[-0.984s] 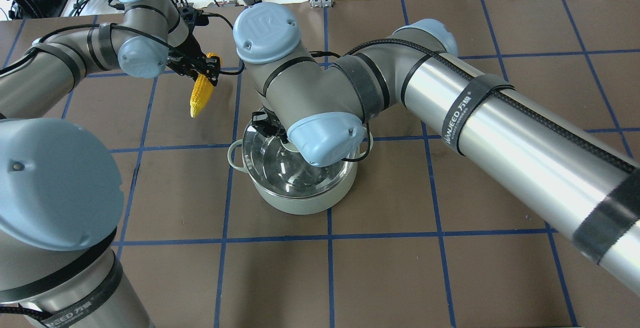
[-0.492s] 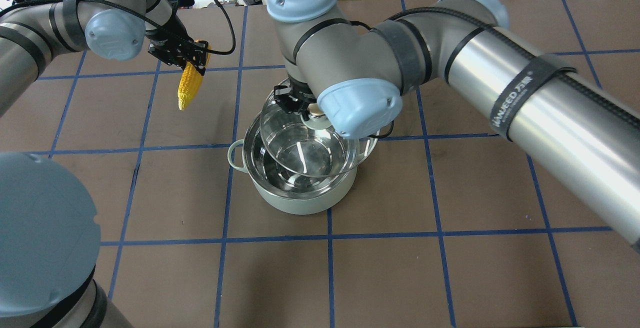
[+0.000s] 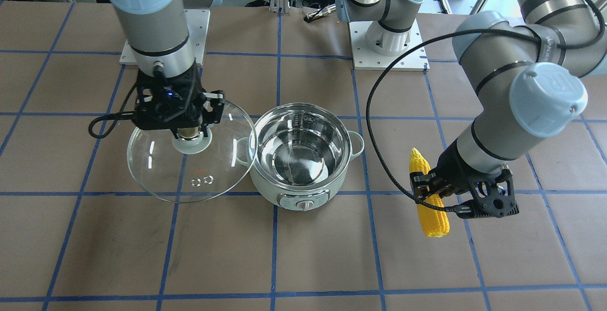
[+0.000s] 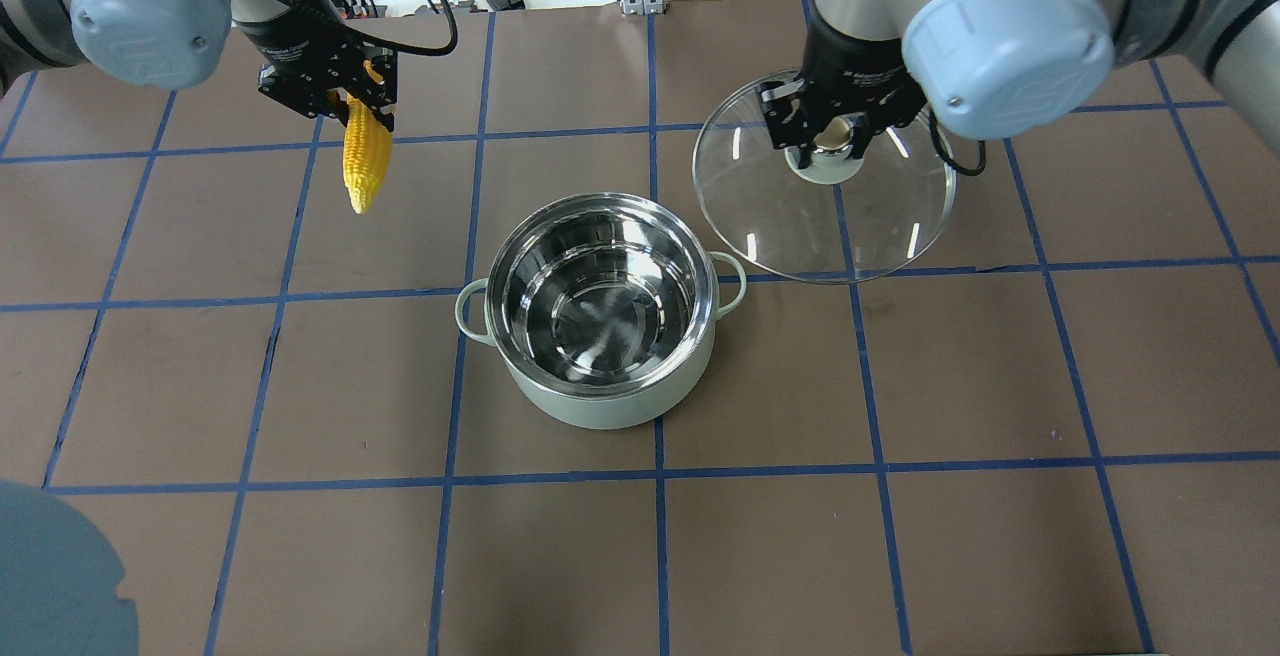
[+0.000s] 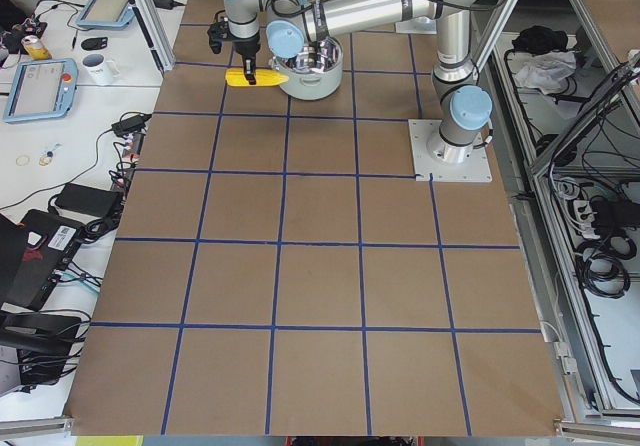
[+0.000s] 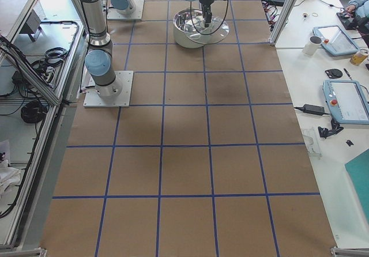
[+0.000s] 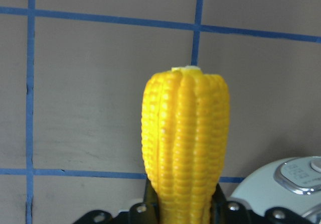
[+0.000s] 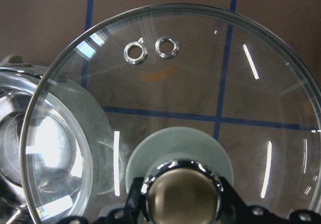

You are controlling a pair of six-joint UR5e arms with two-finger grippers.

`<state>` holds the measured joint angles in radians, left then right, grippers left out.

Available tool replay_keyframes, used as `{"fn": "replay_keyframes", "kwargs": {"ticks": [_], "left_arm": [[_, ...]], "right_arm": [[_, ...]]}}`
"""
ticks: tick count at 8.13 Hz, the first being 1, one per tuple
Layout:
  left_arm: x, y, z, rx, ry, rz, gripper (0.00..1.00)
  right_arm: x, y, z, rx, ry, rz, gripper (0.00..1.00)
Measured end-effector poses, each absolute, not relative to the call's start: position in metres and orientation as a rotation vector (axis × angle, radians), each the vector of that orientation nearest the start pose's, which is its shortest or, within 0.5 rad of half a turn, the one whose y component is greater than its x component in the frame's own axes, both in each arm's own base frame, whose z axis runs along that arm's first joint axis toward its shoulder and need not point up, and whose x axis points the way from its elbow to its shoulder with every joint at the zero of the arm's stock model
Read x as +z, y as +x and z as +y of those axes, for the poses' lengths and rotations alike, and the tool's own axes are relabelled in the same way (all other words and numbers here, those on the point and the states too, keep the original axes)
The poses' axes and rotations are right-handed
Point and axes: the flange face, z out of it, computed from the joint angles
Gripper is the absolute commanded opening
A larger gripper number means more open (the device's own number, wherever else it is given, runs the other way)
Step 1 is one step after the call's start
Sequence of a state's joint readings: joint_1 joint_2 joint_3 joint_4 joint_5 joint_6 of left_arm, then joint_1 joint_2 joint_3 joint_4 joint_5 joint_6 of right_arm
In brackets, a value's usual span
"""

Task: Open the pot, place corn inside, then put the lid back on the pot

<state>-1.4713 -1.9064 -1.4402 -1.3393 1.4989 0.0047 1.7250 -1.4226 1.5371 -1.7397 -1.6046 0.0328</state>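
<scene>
Lid is pinched by right claw, beside the uncovered pot. Corn is pinched by left claw.

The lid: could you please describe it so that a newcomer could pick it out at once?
On the brown table with blue grid lines, find the pale green pot standing open near the middle. Beside it, the right gripper holds the lid by its knob. It is the only clear glass thing, a round dome with two small metal rings.
</scene>
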Motion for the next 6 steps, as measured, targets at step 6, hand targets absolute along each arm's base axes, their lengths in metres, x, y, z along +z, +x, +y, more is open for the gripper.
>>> {"fn": "replay_keyframes", "kwargs": {"ticks": [6], "left_arm": [[0.417, -0.258, -0.556, 0.012, -0.179, 3.226, 0.0]], "right_arm": [[0.446, 0.094, -0.556, -0.044, -0.44, 3.139, 0.03]]}}
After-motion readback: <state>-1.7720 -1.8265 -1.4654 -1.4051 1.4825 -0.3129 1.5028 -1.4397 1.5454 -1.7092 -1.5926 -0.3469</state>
